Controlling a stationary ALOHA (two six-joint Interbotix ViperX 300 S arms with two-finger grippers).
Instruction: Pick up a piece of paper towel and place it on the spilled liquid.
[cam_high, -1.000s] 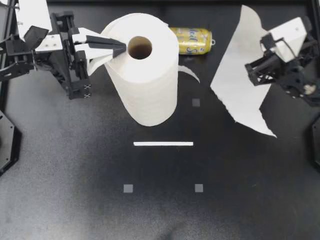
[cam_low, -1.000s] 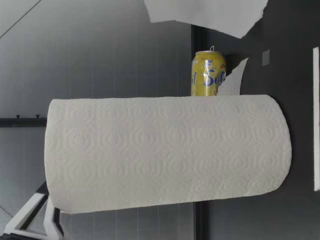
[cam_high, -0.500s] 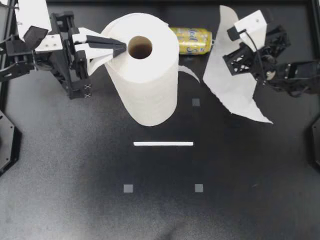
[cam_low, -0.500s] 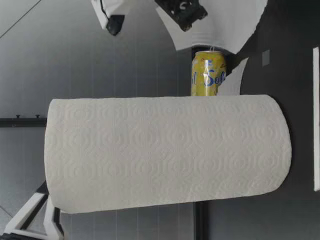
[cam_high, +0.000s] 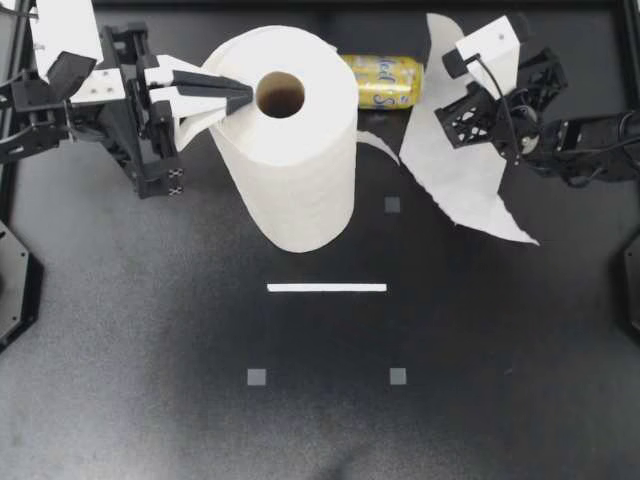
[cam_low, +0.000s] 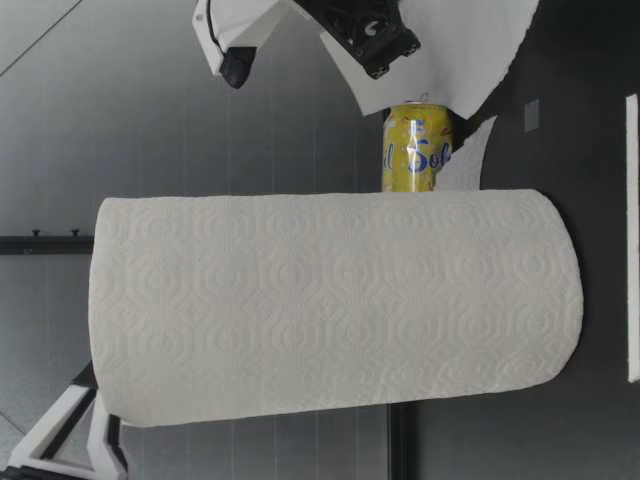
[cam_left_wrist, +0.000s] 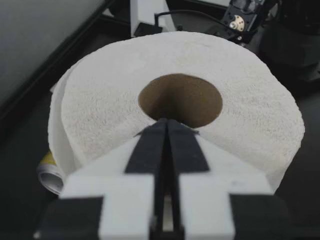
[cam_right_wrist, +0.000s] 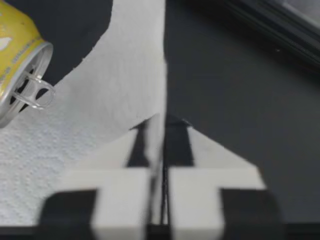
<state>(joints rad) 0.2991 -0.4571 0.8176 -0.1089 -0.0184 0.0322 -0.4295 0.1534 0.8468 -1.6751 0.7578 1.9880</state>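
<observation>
My right gripper (cam_high: 450, 120) is clenching a paper sheet (cam_high: 460, 185) near the tabletop's far edge beside the can (cam_high: 385, 80), its fingertips hidden from above. My left gripper (cam_high: 235, 95), fingers pressed together, is resting atop the roll (cam_high: 300, 170).

The roll (cam_high: 290, 140) covers one end of the can (cam_high: 385, 80) at the far edge of the table (cam_high: 320, 420), and part of a pale scrap (cam_high: 382, 146) I cannot identify. The sheet (cam_high: 455, 170) runs out of the low view; from above, the fingertips of my right gripper (cam_high: 447, 120) cannot be made out.
</observation>
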